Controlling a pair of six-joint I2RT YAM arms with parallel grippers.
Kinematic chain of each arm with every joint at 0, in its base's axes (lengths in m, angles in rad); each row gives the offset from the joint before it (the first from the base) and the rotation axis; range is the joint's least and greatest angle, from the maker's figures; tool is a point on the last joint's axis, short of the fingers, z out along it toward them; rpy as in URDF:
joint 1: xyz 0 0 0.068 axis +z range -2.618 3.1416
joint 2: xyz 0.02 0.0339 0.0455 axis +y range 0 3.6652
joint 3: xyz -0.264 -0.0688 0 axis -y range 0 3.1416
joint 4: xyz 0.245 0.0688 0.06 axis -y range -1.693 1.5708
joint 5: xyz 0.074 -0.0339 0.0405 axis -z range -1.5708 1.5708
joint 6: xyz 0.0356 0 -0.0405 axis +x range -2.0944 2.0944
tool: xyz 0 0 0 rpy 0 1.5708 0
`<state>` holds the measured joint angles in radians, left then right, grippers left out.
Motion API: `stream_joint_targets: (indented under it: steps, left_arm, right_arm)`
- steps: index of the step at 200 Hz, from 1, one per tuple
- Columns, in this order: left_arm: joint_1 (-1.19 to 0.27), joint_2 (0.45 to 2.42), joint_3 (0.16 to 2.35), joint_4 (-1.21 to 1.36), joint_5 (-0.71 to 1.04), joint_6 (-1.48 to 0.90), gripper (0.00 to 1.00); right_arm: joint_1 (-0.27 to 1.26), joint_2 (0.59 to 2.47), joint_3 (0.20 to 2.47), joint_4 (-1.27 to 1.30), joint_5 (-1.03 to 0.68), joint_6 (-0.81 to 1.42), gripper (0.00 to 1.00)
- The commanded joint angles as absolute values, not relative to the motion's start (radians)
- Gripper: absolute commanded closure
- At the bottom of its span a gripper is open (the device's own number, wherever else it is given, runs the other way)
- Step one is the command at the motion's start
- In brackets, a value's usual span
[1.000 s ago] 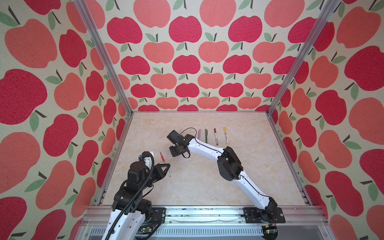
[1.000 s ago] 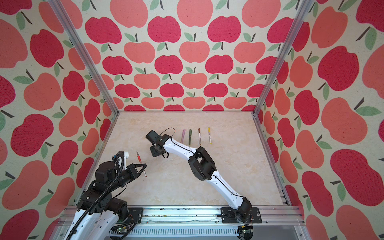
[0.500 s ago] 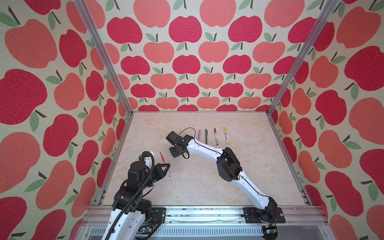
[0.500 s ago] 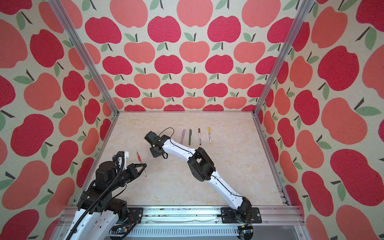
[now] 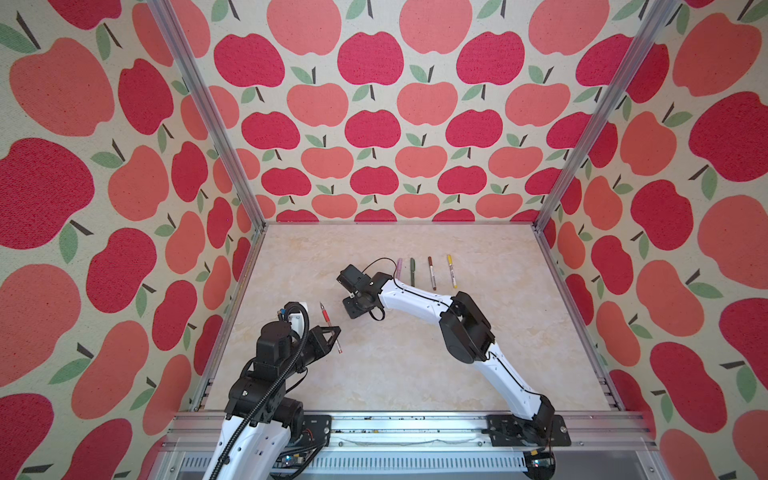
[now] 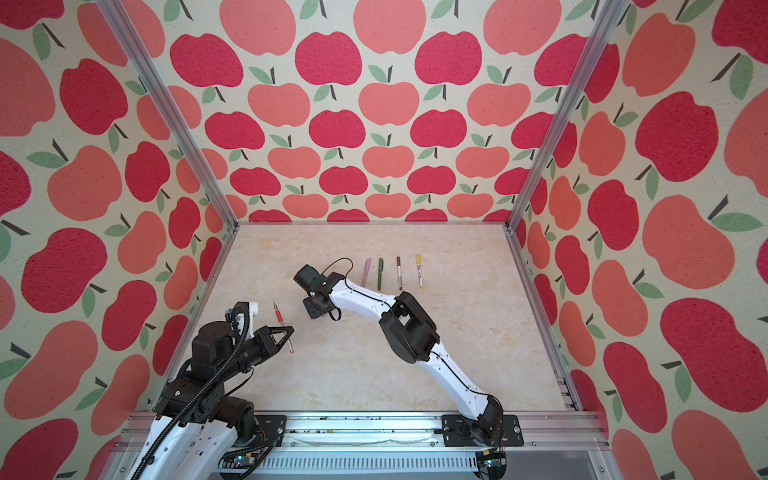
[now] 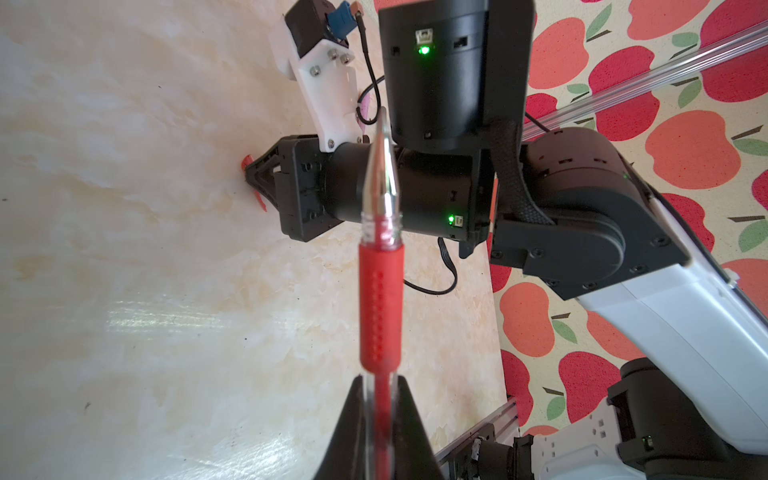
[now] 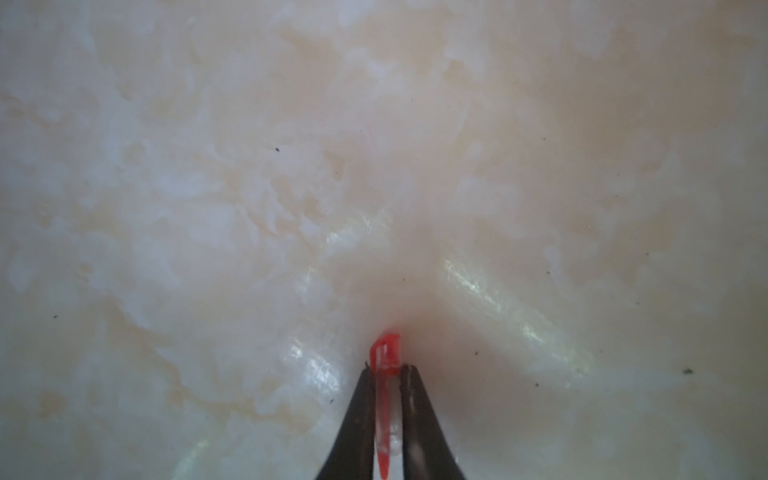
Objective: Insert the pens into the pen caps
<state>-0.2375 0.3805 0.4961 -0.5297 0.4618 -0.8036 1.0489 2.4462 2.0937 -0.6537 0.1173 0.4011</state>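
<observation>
now, right tool [image 8: 388,372] pinches red pen cap [image 8: 387,351] at surface [image 8: 208,208]; left tool [image 7: 380,380] clamps red pen [image 7: 380,299] by barrel, tip free, well apart from cap. lift cap clear, turn open end to tip, align axes, push slow.

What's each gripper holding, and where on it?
Left gripper: red pen, by its clear barrel behind the red grip. Right gripper: red cap, pinched across its body.
</observation>
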Motion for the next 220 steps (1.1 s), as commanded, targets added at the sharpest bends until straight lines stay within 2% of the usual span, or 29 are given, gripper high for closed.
stream_joint_targets:
  steps: [1,67,123,187,220]
  left_arm:
    - [-0.232,0.392,0.493,-0.501,0.483,-0.816,1.0]
    - [-0.232,0.41,0.487,-0.48,0.498,-0.814,1.0]
    - [-0.247,0.501,0.457,-0.34,0.614,-0.803,1.0]
    - [-0.492,0.728,0.502,-0.17,0.566,-0.721,1.0]
    - [-0.559,0.812,0.514,-0.066,0.569,-0.716,1.0]
  right_arm:
    - [1.036,2.386,2.046,-0.644,0.095,0.413,0.9]
    - [1.023,2.325,1.997,-0.616,0.097,0.427,0.92]
    - [0.972,2.103,1.808,-0.505,0.067,0.481,0.92]
    - [0.894,1.823,1.581,-0.339,0.074,0.592,0.93]
    - [0.878,1.723,1.497,-0.253,0.057,0.654,0.93]
